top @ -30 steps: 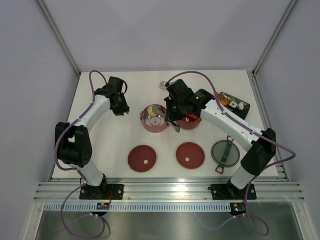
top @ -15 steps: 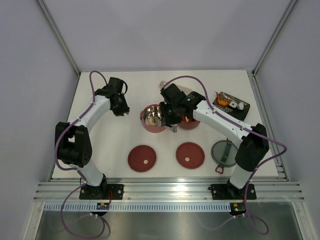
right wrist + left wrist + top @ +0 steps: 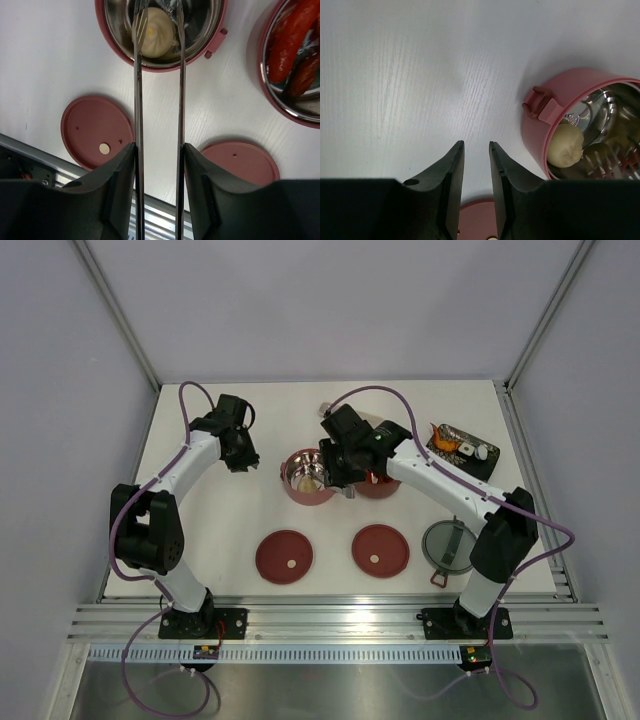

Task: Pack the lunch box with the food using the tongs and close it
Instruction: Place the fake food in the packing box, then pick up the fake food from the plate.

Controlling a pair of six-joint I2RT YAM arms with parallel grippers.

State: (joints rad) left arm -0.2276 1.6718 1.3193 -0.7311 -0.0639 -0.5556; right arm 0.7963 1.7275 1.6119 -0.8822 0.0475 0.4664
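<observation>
Right claw [image 3: 158,150]: grasps the tongs [image 3: 137,90], one silver arm lying along each finger. The squeeze is slack and the tongs stand sprung apart.
Left claw [image 3: 476,147]: fingers narrowly parted and empty, over bare tabletop [image 3: 395,75] just beside the left bowl [image 3: 535,145].
Change: within the last second the right claw has eased from a tight clench, and its arm has swung from the right bowl [image 3: 263,70] toward the left one. The left arm has not moved.
Tongs tips: reach inside the left bowl, one on each side of the pale bun [image 3: 155,32]. Whether they touch it cannot be told.
Pale bun: rests on the steel floor of the left bowl.
Right bowl: holds red-orange pieces [image 3: 295,35].
Meaning: the bun is judged delivered, so this transfer is nearly complete.
Still unpacked: an orange piece [image 3: 445,437] and a white piece [image 3: 481,451] on the black tray [image 3: 462,462], at the far right.
Lids: two maroon discs [image 3: 92,130] [image 3: 240,160] and the grey top lid [image 3: 450,543] lie flat on the near tabletop. Closing is not yet begun.
</observation>
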